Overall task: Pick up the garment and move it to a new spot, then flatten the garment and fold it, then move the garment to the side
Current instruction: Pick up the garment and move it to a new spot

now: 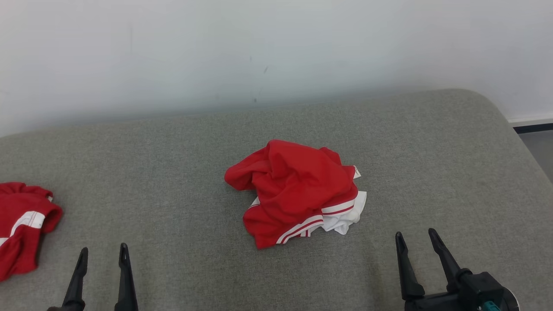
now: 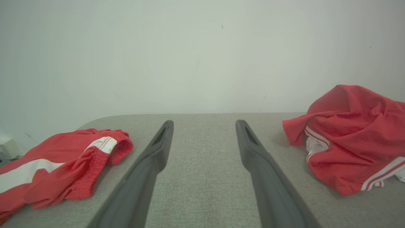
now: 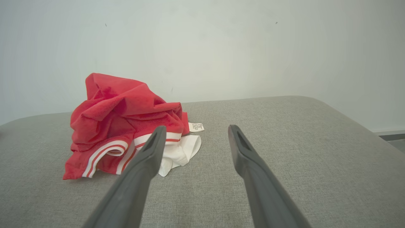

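Note:
A crumpled red garment [image 1: 296, 190] with white stripes and a white part lies in a heap at the middle of the grey cushioned surface [image 1: 181, 160]. The left wrist view has the garment [image 2: 354, 136] at its right, and the right wrist view has the garment [image 3: 120, 120] at its left. My left gripper [image 1: 103, 252] stands open at the lower left, apart from the heap, fingers empty. At the lower right, my right gripper [image 1: 415, 239] is open too, a little in front and to the right of the heap. The same open grippers appear as left gripper [image 2: 204, 125] and right gripper [image 3: 196, 129].
A second red piece of clothing with a white stripe [image 1: 21, 224] lies at the left edge of the surface, also seen as red shorts [image 2: 60, 164]. A pale wall [image 1: 259, 52] rises behind. The surface rounds off at the right, with floor [image 1: 538, 149] beyond.

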Tool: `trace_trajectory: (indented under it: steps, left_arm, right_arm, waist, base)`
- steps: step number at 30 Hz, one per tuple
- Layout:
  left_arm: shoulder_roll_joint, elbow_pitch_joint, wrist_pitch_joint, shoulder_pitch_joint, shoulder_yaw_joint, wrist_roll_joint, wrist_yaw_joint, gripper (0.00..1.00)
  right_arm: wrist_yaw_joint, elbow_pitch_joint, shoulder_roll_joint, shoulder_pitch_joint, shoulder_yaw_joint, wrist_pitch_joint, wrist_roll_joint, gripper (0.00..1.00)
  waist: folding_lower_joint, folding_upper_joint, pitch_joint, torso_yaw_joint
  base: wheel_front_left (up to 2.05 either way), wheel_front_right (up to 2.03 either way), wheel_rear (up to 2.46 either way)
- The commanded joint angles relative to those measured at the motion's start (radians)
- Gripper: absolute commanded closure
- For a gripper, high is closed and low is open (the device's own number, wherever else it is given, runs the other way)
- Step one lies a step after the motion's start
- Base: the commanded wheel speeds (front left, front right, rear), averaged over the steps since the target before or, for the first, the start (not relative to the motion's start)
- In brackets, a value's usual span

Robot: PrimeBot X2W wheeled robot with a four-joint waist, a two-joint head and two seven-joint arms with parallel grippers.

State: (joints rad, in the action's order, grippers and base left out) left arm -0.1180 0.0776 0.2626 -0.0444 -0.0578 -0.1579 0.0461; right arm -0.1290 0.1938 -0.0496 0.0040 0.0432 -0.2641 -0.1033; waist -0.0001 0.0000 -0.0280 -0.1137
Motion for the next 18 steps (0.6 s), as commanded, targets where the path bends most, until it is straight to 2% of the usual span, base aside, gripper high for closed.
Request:
trace_trajectory:
  steps: [1, 6, 18]
  left_arm:
    - [0.007, -0.005, 0.003, -0.012, -0.006, 0.007, 0.003, 0.0]
    - [0.039, -0.017, 0.003, -0.044, -0.041, 0.032, 0.015, 0.0]
    - [0.065, -0.041, 0.003, -0.076, -0.061, 0.079, 0.021, 0.0]
  right_arm:
    - [-0.003, -0.004, -0.001, 0.003, -0.001, -0.001, 0.004, 0.0]
    - [-0.003, -0.005, -0.002, 0.02, 0.0, -0.001, 0.001, 0.0]
    - [-0.003, -0.008, -0.001, 0.028, -0.008, -0.001, -0.005, 0.0]
  waist:
    - [0.0001, 0.0, 0.002, 0.003]
    - [0.0001, 0.0, 0.008, 0.011]
    - [0.0001, 0.0, 0.0, 0.03]
  base:
    - [0.0, 0.0, 0.0]
    - [0.0, 0.0, 0.0]
    - [0.0, 0.0, 0.0]
